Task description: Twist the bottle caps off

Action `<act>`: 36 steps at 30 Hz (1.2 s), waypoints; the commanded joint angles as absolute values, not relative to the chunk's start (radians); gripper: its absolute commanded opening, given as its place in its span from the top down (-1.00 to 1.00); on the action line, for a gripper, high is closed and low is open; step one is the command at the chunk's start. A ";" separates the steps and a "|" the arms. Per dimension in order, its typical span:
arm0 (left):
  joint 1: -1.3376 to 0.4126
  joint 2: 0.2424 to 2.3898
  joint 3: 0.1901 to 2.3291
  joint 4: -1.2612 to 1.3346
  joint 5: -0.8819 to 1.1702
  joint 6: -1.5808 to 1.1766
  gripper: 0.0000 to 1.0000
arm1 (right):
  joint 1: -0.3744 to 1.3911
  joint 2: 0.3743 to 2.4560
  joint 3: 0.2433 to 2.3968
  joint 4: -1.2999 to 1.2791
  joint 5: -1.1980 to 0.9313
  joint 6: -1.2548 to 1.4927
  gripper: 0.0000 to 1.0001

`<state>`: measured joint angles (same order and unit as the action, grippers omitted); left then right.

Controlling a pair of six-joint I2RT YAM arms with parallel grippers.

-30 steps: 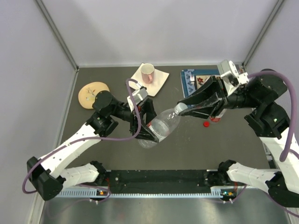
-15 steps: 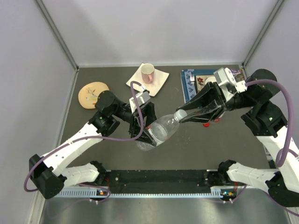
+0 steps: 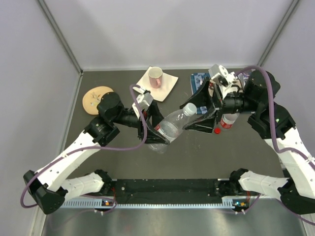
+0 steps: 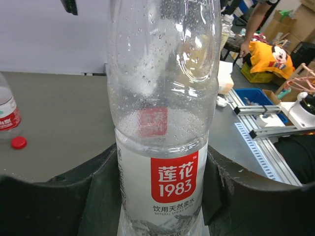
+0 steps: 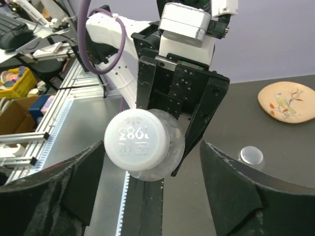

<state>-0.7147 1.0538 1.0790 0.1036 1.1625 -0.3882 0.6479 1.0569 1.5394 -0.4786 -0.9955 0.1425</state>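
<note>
So the left tool (image 3: 154,132) is clamped round the lower body of the bottle (image 3: 172,129), holding it off the desk (image 3: 197,157) and tilted, neck toward the other arm, basically a vise. The white cap (image 5: 139,138) sits inside the right tool (image 3: 191,118), whose jaws are spread with gaps both sides, gripping nothing. A red cap (image 3: 216,131) lies loose further right.

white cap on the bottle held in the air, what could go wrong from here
1. The right gripper is open around the white cap, which sits nearer one finger; closing off-centre could shove the neck sideways.
2. The left gripper holds the tilted bottle only by its thin lower body, so a twist might spin or crush it.
</note>
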 commanded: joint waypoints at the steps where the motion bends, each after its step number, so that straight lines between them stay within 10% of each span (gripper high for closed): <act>1: -0.712 1.026 1.117 0.045 1.056 -0.293 0.02 | 0.655 1.043 1.597 -0.474 -0.939 0.190 -0.68; 3: -0.712 1.020 1.118 0.017 0.999 -0.262 0.03 | 0.657 1.042 1.621 -0.454 -0.919 0.225 -0.98; 22: -0.896 0.954 1.049 -0.049 -0.050 -0.008 -0.04 | 0.675 1.018 1.555 -0.344 -0.167 0.538 -0.98; 36: -0.971 0.971 1.008 -0.009 -0.255 0.061 0.01 | 0.733 1.132 1.585 -0.334 0.026 0.575 -0.96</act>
